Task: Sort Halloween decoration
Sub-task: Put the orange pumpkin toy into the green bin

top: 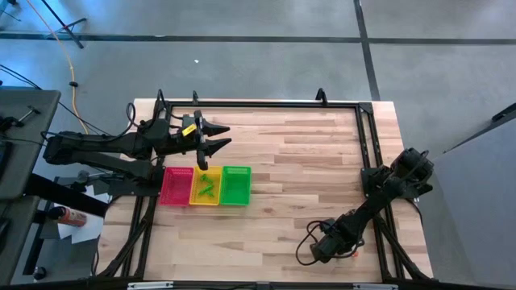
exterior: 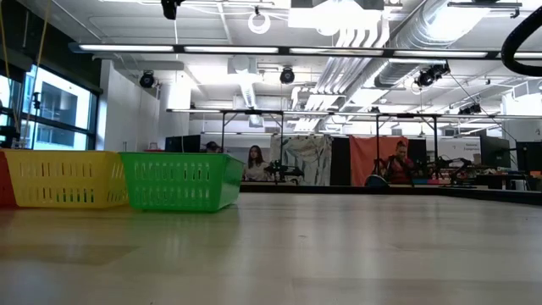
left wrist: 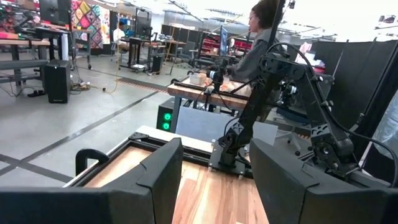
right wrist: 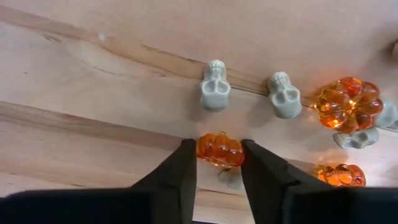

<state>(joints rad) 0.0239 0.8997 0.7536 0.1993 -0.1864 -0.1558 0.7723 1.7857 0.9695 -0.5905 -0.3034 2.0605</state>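
Note:
Small trinkets lie on the wooden table in the right wrist view: two pale grey skulls, a large orange pumpkin, a smaller one and more grey pieces. My right gripper, at the table's near right, is shut on another small orange pumpkin. My left gripper hangs open and level above the far side of the red, yellow and green trays. My right gripper pinches the small orange pumpkin by its two opposite sides between its two fingers. The fingers come from above, pointing steeply down. The pumpkin sits among the other trinkets at the table's surface; whether it is lifted, I cannot tell.
The three trays stand side by side left of the middle; green pieces lie in the yellow one. A black frame runs along the table's far and right edges. A grey piece lies close behind the held pumpkin. People show in the room beyond.

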